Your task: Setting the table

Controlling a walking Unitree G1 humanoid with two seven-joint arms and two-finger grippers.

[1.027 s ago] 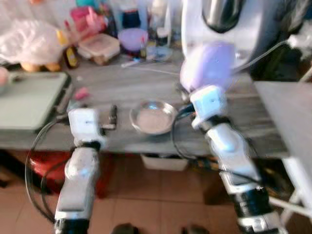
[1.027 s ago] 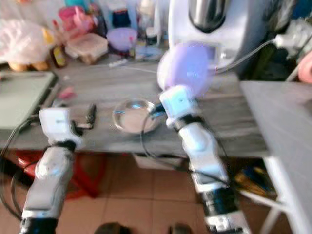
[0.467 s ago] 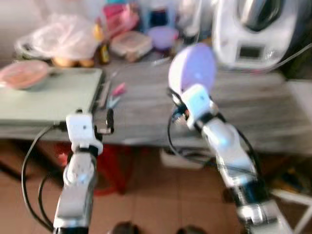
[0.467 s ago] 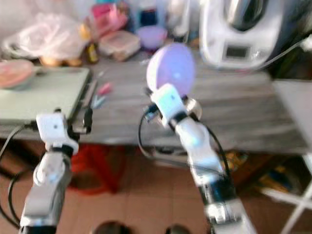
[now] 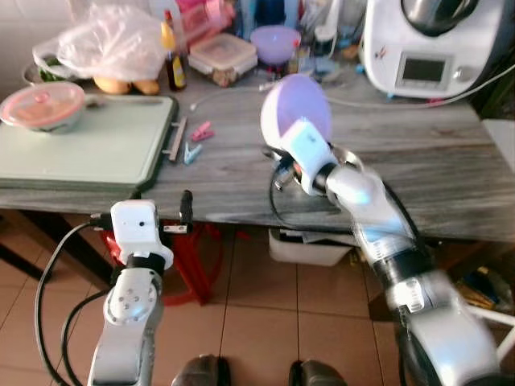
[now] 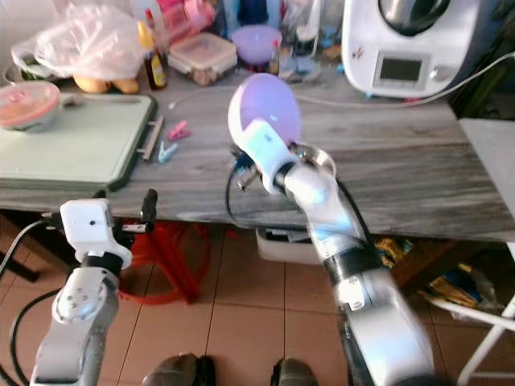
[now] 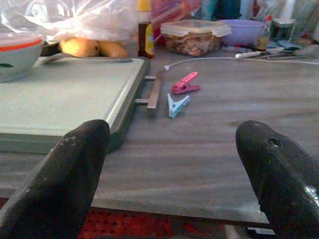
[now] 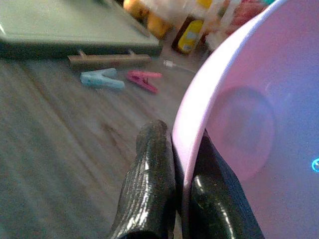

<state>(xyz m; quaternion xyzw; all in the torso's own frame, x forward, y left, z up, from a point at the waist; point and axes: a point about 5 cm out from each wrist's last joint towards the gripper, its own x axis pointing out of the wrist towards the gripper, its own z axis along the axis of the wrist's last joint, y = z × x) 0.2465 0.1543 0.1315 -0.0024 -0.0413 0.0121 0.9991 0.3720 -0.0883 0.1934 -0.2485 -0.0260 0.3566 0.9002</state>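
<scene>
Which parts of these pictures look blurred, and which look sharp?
Eye views: table sharp; right arm's lower part smeared by motion. Left wrist view: pegs sharp, fingers soft. Right wrist view: fingers on the bowl's rim clear, the tabletop behind blurred.

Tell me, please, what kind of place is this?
Probably a home kitchen: a grey wooden table holds a kitchen machine, food boxes and a sauce bottle. The right gripper holds a purple bowl.
</scene>
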